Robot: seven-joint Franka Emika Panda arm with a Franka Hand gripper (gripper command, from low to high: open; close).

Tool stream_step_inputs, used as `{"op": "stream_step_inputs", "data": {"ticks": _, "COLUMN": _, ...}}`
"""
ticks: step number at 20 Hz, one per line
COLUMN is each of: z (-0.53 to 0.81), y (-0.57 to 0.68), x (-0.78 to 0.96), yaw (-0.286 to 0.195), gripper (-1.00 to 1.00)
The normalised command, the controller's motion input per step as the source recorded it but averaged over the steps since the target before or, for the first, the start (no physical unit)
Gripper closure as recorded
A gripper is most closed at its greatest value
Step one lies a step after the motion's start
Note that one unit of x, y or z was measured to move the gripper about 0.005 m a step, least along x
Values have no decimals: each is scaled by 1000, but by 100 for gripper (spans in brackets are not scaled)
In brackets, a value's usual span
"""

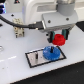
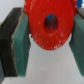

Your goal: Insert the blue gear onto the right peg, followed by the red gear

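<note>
Jaws pinch the toothed red gear (image 2: 48, 25) above the round blue gear (image 1: 50, 52)

A white counter (image 1: 12, 62) spreads out below the gripper (image 1: 60, 39), glossy enough to catch soft reflections. A grey rectangular plate (image 1: 36, 59) with a black rim lies flat on it, just beneath the gripper and a little toward the exterior view's left. Further off on that side, well apart from the gripper, a small light-coloured block (image 1: 19, 32) with dark openings stands on the counter. A thick black cable (image 1: 15, 23) curves above it. Behind everything the background is light.
</note>
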Motion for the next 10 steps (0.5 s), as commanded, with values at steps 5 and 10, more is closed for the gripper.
{"op": "stream_step_inputs", "data": {"ticks": 5, "z": -31, "y": -230, "x": 344, "yaw": 0, "gripper": 100}}
{"op": "stream_step_inputs", "data": {"ticks": 10, "z": -70, "y": -150, "x": 115, "yaw": 0, "gripper": 100}}
